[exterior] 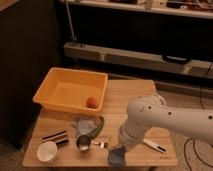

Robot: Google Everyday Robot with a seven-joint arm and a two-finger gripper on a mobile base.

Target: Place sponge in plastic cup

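Note:
A blue-grey sponge [117, 156] hangs at the tip of my gripper [121, 148], low over the front edge of the wooden table [130, 95]. The gripper is shut on the sponge. The white arm [165, 120] comes in from the right and hides most of the gripper. The small green cup seen earlier at this spot is hidden under the sponge. A white cup [47, 151] stands at the front left, and a metal cup [83, 142] stands just right of it.
An orange bin [52, 92] at the back left holds an orange fruit [91, 102]. A grey cloth [81, 124], a green item [98, 127], dark bars [55, 136] and a fork [101, 145] lie mid-table. A white pen [154, 146] lies right of the arm.

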